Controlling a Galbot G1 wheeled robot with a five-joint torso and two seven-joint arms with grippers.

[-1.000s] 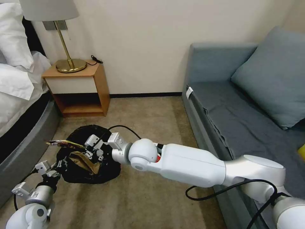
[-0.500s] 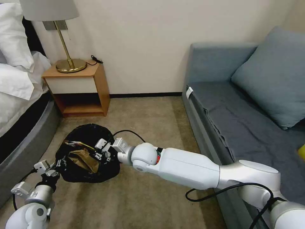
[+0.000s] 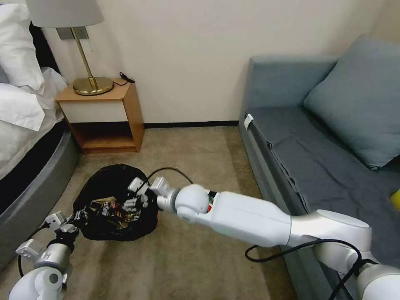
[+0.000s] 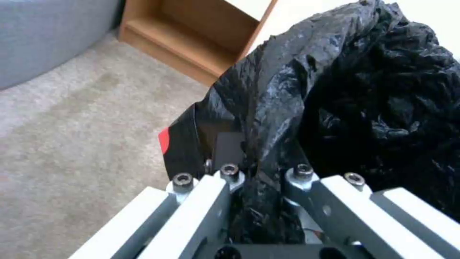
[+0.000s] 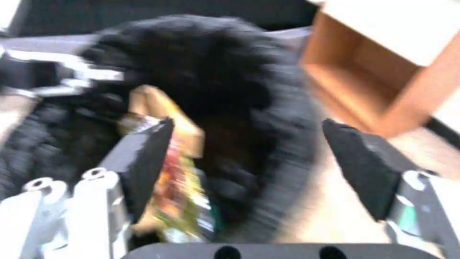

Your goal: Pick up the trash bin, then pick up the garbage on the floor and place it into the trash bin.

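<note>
Left hand [image 3: 68, 223] pinches crinkled black-lined trash bin [image 3: 112, 183]; right hand [image 3: 132, 203] spread above wrapper [image 3: 109, 207].

Beige carpeted floor [image 3: 196, 162] carries the furniture here. The trash bin [image 3: 104, 183], wrapped in its crinkled black bag, is held above it by the left gripper near the wooden nightstand [image 3: 106, 114]; the bed [image 3: 29, 183] and the grey sofa [image 3: 300, 137] stand on it at either side.

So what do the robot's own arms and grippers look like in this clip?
Both arms are glossy white, rounded shells with ball-like joints; the right arm is the bulkier in the head view, with a black cable looping alongside it. The right gripper has silver-grey linkages and flat black pads. The left gripper has pale grey finger bars fixed with dark hex screws.
</note>
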